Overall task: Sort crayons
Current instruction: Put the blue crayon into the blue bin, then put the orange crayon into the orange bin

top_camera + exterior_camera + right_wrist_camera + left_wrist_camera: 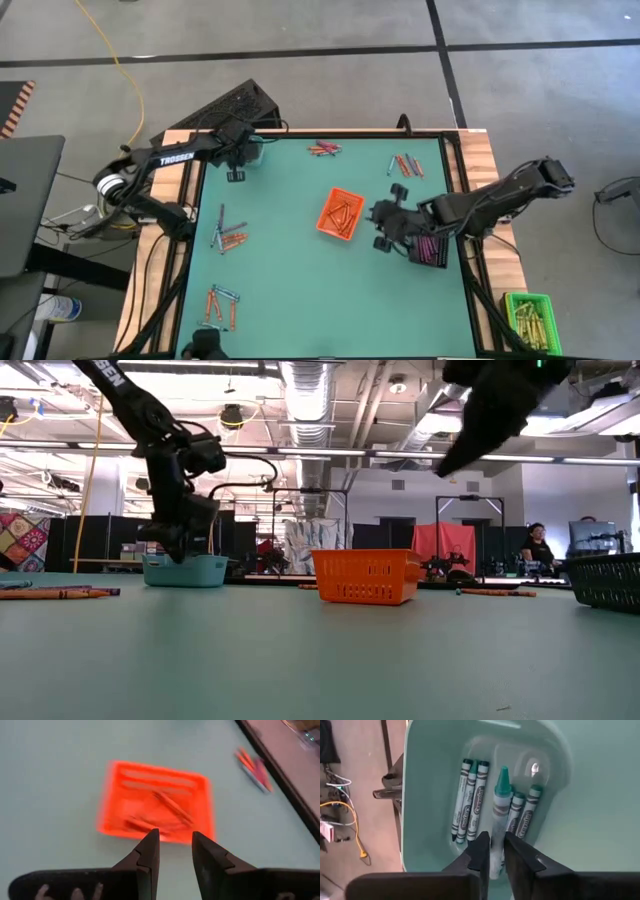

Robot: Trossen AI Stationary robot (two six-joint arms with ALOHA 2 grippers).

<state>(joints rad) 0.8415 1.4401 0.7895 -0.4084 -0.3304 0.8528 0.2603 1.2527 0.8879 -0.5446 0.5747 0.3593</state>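
Note:
A pale teal tray (420, 795) stands at the table's far left (252, 150) and holds several blue-green crayons (470, 800). My left gripper (493, 851) hangs over it, slanting down, shut on one more blue-green crayon (500, 800). My right gripper (176, 851) hovers open, with nothing between its fingers, above the table right of the orange tray (340, 213), which holds orange crayons (170, 810). Loose mixed crayons lie in small heaps on the table (228, 237), (222, 300), (404, 165), (325, 150). My left gripper pinches the blue-green crayon's rear half (497, 832) between its two fingers. The fingers slant down from above, and the crayon runs on along them. Its pointed tip (503, 774) points away over the tray's floor; whether it rests there I cannot tell.
A dark tray with purple-pink crayons (432, 250) sits under my right arm near the table's right edge. A green tray of yellow-olive sticks (528, 318) stands off the table at the near right. The table's near right part is bare green mat (330, 300).

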